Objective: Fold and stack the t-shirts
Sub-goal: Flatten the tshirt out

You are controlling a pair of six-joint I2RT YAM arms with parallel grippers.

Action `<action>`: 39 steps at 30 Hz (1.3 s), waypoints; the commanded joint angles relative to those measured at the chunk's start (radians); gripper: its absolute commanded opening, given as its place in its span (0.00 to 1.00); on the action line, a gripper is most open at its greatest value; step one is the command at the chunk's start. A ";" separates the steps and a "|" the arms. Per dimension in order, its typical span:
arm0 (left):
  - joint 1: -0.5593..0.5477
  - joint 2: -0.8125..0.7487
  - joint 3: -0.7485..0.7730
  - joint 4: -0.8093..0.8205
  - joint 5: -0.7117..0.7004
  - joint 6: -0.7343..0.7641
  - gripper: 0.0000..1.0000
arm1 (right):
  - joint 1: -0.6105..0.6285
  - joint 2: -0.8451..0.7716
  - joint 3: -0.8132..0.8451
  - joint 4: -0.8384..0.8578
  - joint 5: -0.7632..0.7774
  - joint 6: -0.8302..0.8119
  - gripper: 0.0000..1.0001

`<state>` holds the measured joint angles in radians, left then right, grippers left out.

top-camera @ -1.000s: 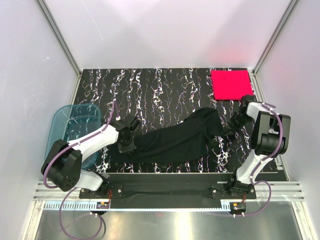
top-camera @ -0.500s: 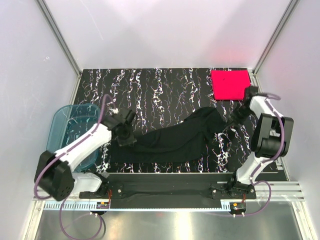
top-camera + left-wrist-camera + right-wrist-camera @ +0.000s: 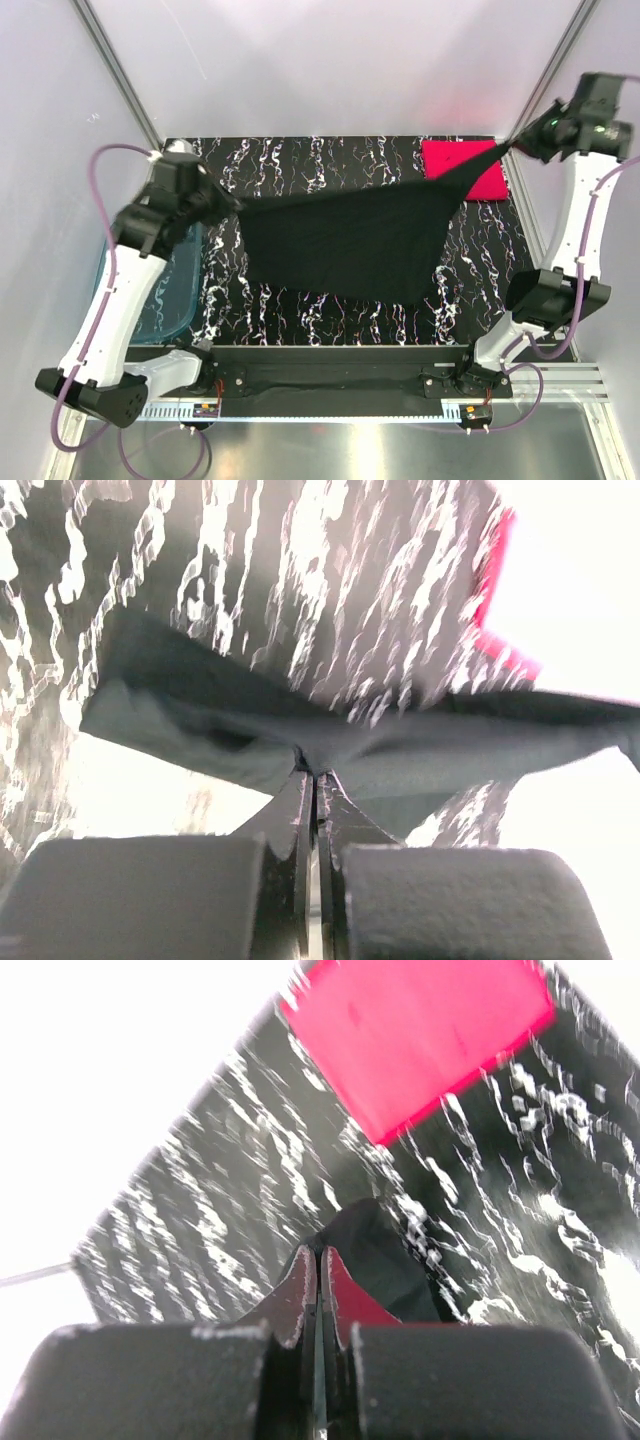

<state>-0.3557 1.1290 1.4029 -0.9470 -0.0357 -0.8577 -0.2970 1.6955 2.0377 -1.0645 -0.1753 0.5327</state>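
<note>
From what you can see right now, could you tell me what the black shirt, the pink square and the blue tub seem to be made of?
The black shirt: soft matte cloth; it drapes and creases as it hangs. The pink square: probably matte cloth too, folded flat. The blue tub: smooth plastic, judging by its see-through wall.

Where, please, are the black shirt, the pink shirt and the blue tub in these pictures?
black shirt [image 3: 350, 240], top view, middle of the stretched cloth
pink shirt [image 3: 420, 1030], right wrist view, middle of the folded square
blue tub [image 3: 185, 285], top view, its right side beside the left arm
</note>
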 commanded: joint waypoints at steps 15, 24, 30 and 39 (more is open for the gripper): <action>0.354 0.339 0.632 0.194 0.201 0.033 0.00 | -0.074 0.018 0.403 0.198 -0.130 0.156 0.00; 0.538 0.699 0.915 0.600 0.514 -0.202 0.00 | -0.074 0.262 0.564 0.543 -0.285 0.422 0.00; 0.593 0.940 1.125 1.022 0.550 -0.570 0.00 | -0.074 0.369 0.681 0.837 -0.280 0.595 0.00; 0.593 0.701 0.923 0.972 0.600 -0.466 0.00 | -0.074 0.141 0.572 0.720 -0.179 0.394 0.00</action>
<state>0.1844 1.9953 2.3379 -0.0486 0.5873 -1.3586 -0.3340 2.0022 2.6213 -0.3725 -0.5037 1.0309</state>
